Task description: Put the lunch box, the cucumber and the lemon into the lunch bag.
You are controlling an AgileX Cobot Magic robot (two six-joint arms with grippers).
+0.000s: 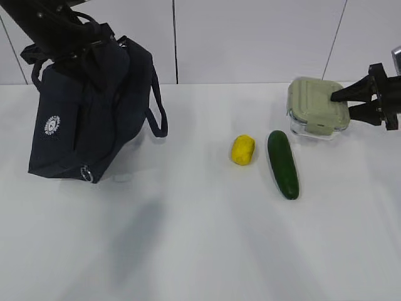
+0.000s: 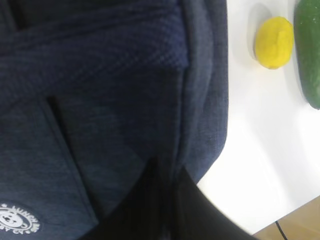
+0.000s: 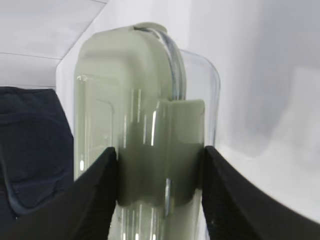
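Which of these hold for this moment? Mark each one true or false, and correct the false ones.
1. The lemon lies on the table left of the cucumber. True.
2. The lunch box is already inside the lunch bag. False: it is at the table's right side, between the right gripper's fingers.
3. The left gripper holds the cucumber. False: the cucumber lies free on the table; the left arm is up at the bag's top.
4. The lunch box has a pale green lid. True.
5. The lemon and cucumber touch. False: a gap of bare table shows between them.
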